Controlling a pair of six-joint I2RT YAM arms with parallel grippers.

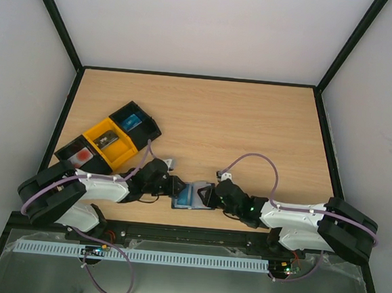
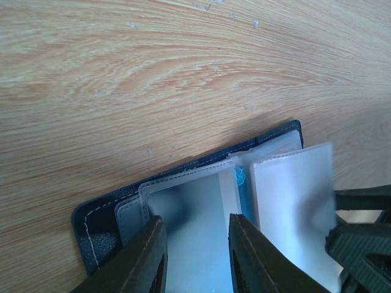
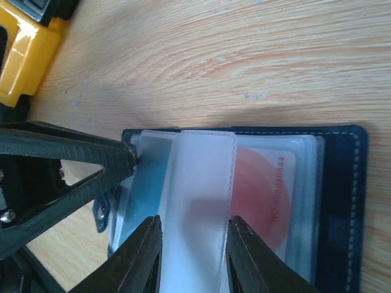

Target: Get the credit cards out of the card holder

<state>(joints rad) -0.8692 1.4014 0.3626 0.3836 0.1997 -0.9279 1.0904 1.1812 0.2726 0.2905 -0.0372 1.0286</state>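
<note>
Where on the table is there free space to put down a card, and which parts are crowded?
Bare wood lies behind the card holder up to the far table edge, and over the right half. The far-left part is crowded by the black and yellow trays. The near middle is crowded by both arms at the holder.

Black and yellow trays [image 1: 108,141], wooden table [image 1: 251,130]

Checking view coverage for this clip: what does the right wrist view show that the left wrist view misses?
Only the right wrist view shows a pinkish-red card inside a clear sleeve, and a yellow tray at the upper left. Both wrist views show part of a blue card between sleeves. Both show the open card holder on the wooden table, each with its own jaws astride a translucent sleeve and the other arm's jaws entering from the side.
</note>
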